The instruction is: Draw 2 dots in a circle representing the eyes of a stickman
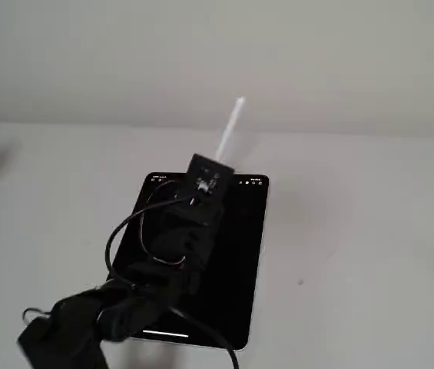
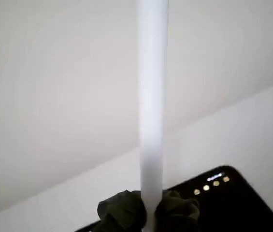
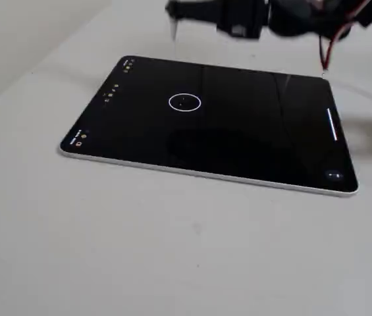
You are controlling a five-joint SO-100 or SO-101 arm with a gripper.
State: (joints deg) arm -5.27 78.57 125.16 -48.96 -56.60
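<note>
Gripper [image 2: 148, 212] clamped on a white stylus [image 2: 151, 96], raised above the tablet [image 3: 238, 151].
In a fixed view, left to right: toolbar icons [image 3: 110, 92] near the screen's left edge, then the circle [image 3: 185, 102] left of centre with faint dots [image 3: 184, 103] barely discernible inside, then a white bar [image 3: 333, 125] at the right edge. The arm [image 3: 265, 16] hangs blurred above the far edge.

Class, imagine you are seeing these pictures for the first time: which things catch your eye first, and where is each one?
A black tablet lies flat on the pale table, with a thin white circle glowing near the middle of its screen. In the wrist view, a white stylus runs up the centre of the picture, clamped in the dark gripper. In both fixed views the black arm reaches over the tablet.
</note>
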